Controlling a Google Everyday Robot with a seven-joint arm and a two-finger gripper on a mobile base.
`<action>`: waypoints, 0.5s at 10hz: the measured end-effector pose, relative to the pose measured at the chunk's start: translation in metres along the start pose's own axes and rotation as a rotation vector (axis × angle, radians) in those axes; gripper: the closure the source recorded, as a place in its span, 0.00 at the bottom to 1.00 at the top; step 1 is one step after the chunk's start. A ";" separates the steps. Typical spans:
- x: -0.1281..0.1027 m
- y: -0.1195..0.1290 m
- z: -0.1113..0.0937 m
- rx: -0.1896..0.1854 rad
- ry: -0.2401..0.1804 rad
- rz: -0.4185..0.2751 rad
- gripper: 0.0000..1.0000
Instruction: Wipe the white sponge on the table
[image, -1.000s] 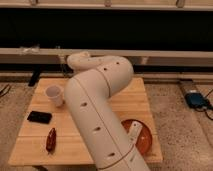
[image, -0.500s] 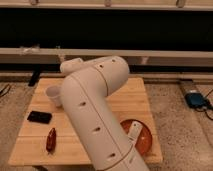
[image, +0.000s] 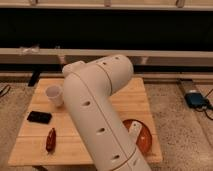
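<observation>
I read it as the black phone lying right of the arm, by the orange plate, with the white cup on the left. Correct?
Not quite. The camera view shows the black phone left of the arm, below the white cup; only the orange plate lies right of it. The tool is out of view, so its place cannot be told.

The table (image: 131, 102) at centre frame is light, matt wood in plank stripes. The arm (image: 97, 107) crossing it has a smooth, satiny off-white plastic shell. At left, the cup (image: 54, 95) looks like matt white paper and the phone (image: 39, 117) is flat black; the gripper stays hidden.
</observation>
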 end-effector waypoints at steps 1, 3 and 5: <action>0.007 -0.008 0.003 0.016 0.018 0.009 0.95; 0.011 -0.031 0.009 0.041 0.045 0.050 0.95; 0.009 -0.048 0.017 0.051 0.074 0.103 0.89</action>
